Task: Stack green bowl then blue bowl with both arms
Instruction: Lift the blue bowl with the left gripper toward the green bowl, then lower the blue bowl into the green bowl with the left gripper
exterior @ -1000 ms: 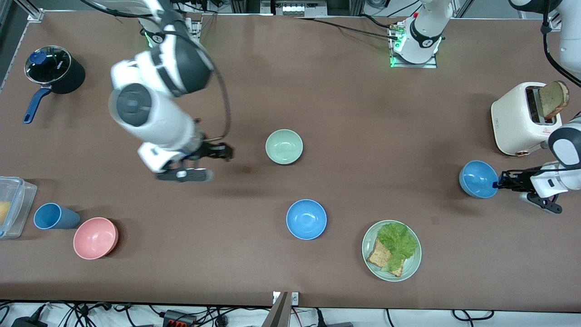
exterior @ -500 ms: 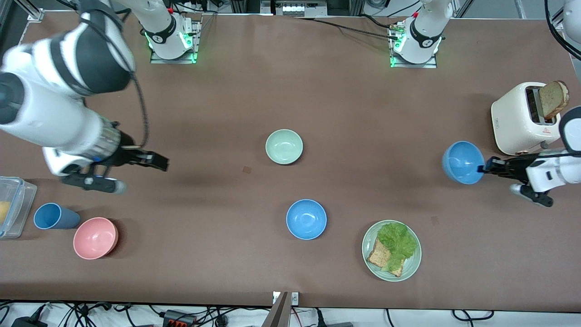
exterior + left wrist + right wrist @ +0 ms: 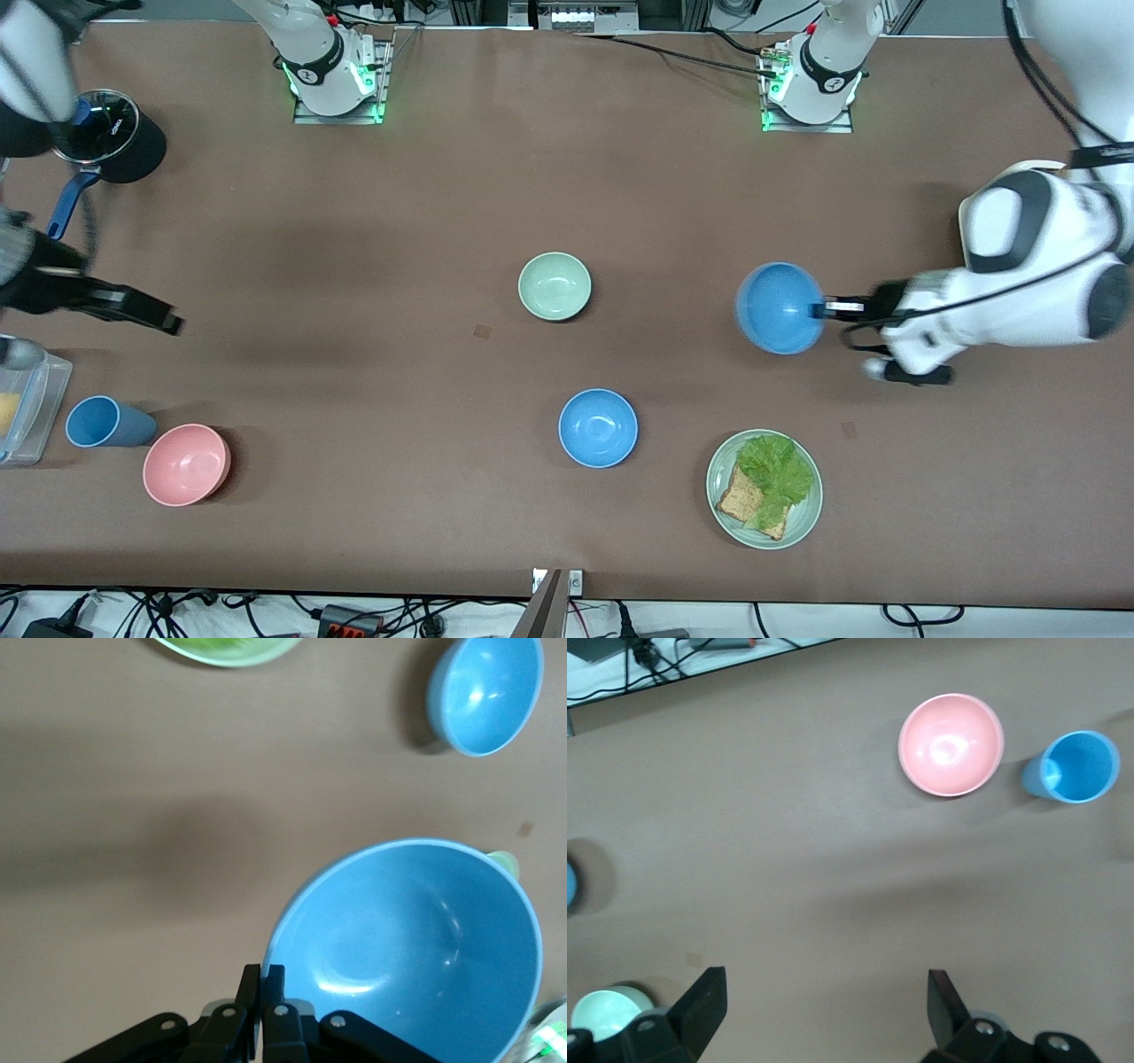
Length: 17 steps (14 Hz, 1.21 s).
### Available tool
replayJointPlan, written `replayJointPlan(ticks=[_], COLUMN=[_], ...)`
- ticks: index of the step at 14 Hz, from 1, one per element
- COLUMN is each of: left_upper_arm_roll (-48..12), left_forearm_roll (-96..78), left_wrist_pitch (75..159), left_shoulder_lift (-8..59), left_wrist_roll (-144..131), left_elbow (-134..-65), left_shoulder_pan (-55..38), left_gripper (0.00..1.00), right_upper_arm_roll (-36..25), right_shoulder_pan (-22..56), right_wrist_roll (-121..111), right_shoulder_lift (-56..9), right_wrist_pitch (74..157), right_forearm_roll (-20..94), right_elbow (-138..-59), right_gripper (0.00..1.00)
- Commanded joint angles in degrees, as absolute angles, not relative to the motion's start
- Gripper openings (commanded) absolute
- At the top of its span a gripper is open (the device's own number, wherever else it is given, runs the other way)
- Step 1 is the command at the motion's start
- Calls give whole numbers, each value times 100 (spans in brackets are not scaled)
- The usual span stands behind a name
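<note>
The green bowl [image 3: 555, 285] sits upright in the middle of the table and shows in the right wrist view [image 3: 607, 1010]. My left gripper [image 3: 820, 308] is shut on the rim of a blue bowl [image 3: 780, 307], holding it tilted above the table between the green bowl and the left arm's end. In the left wrist view the fingers [image 3: 263, 979] pinch the held bowl's rim [image 3: 416, 939]. A second blue bowl [image 3: 598, 428] sits nearer the camera than the green bowl [image 3: 485, 695]. My right gripper [image 3: 164, 319] is open and empty [image 3: 824, 992], over the right arm's end.
A green plate [image 3: 802, 523] with lettuce and toast lies near the second blue bowl. A pink bowl [image 3: 187, 464], a blue cup [image 3: 104, 422] and a clear container [image 3: 27, 399] sit at the right arm's end. A black pot [image 3: 111, 135] stands there too.
My left gripper has carried the blue bowl from beside the toaster toward the green bowl. My right arm has swung away from the green bowl to its own end of the table.
</note>
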<state>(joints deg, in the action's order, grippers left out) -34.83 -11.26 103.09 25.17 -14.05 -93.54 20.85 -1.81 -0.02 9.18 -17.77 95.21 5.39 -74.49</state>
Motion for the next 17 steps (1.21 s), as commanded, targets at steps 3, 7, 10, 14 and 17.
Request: replayJointPlan(ticks=[3, 7, 10, 14, 17], left_upper_arm_roll=[-3507, -3480, -3489, -3480, -3481], left_forearm_roll=[-1116, -426, 281, 308, 308], left_wrist_pitch=[11537, 12374, 12392, 12472, 12507], left_shoulder_lift=[2847, 3251, 3480, 3674, 3779], left_wrist_roll=[-3469, -4347, -4869, -5423, -5615], left_elbow=[-9501, -9510, -9492, -9475, -9483], left_shoulder_pan=[784, -86, -395, -676, -825], left_gripper=[0, 0, 0, 0, 0], right_upper_arm_roll=[-88, -210, -404, -299, -299], right_shoulder_pan=[-272, -255, -184, -211, -176], right_wrist_roll=[-26, -264, -264, -264, -246], right_shoulder_lift=[-1336, -1222, -1160, -1151, -1020], right_wrist_pitch=[9457, 9125, 9070, 9123, 9088], right_forearm_roll=[431, 105, 105, 97, 97], right_elbow=[-7795, -7892, -7998, -7998, -8146], right_gripper=[100, 100, 100, 100, 100])
